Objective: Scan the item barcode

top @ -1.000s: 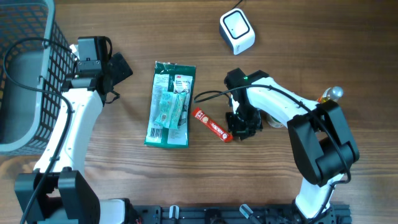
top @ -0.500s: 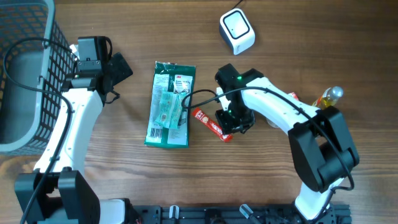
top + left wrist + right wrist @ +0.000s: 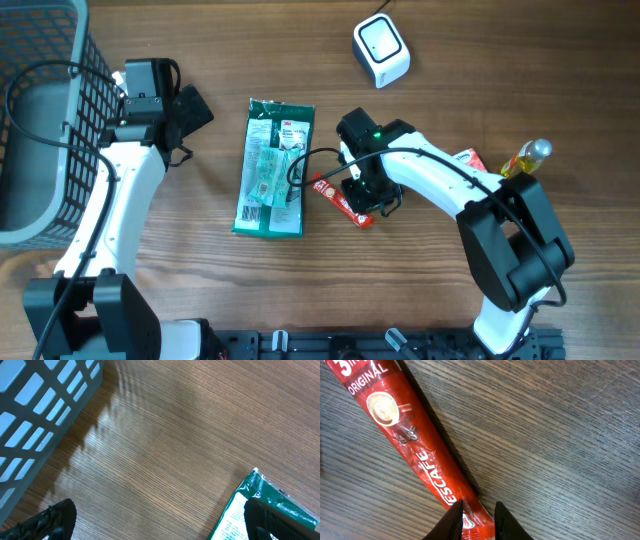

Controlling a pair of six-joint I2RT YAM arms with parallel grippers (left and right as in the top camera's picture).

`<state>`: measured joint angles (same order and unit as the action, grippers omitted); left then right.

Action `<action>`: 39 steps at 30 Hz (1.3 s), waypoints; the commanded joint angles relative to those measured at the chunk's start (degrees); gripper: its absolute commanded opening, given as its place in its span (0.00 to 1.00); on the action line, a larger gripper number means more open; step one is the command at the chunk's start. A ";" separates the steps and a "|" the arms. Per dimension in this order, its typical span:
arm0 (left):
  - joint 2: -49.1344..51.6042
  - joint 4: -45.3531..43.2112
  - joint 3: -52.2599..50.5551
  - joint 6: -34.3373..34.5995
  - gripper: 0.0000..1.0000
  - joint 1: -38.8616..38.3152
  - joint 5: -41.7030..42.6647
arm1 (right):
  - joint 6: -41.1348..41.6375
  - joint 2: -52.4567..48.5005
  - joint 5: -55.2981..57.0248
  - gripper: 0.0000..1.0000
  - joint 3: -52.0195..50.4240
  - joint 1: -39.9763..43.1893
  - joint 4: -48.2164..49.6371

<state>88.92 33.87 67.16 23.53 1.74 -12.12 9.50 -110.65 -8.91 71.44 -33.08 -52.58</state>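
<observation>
A red Nescafe coffee stick (image 3: 330, 193) (image 3: 415, 445) lies slantwise on the wooden table, right of a green 3M packet (image 3: 272, 168). My right gripper (image 3: 368, 197) (image 3: 479, 510) is down over the stick's right end, its narrow jaws slightly open and not gripping it yet. The white barcode scanner (image 3: 381, 50) stands at the back, well apart from the stick. Near the basket, my left gripper (image 3: 190, 108) (image 3: 165, 527) hangs wide open and holds nothing; one finger (image 3: 280, 520) overlaps the green packet's corner (image 3: 250, 505).
A grey plastic basket (image 3: 40, 120) (image 3: 35, 410) fills the left edge. A small yellow bottle (image 3: 530, 155) and a red packet (image 3: 470, 158) lie beside the right arm. The right arm's black cable loops over the green packet's edge.
My right gripper has slid left along the table, from beyond the stick's right end to over it. The stick has barely shifted. The left arm has not moved.
</observation>
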 commanded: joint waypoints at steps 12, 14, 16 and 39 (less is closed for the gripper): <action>-0.09 -0.02 0.68 0.96 1.00 0.15 0.09 | -0.11 1.09 -0.15 0.23 -0.70 -0.48 -1.38; -0.09 -0.02 0.68 0.96 1.00 0.15 0.09 | 0.07 1.09 -0.24 0.25 -0.70 -0.70 -1.86; -0.09 -0.02 0.68 0.96 1.00 0.15 0.09 | 0.20 1.09 -0.68 0.26 -0.70 -1.05 -2.05; -0.09 -0.02 0.68 0.96 1.00 0.15 0.09 | 2.99 -0.15 0.35 0.14 -0.70 -1.84 0.94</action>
<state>88.92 33.87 67.16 23.53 1.74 -12.12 10.50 -110.65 -8.97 71.33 -34.57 -52.36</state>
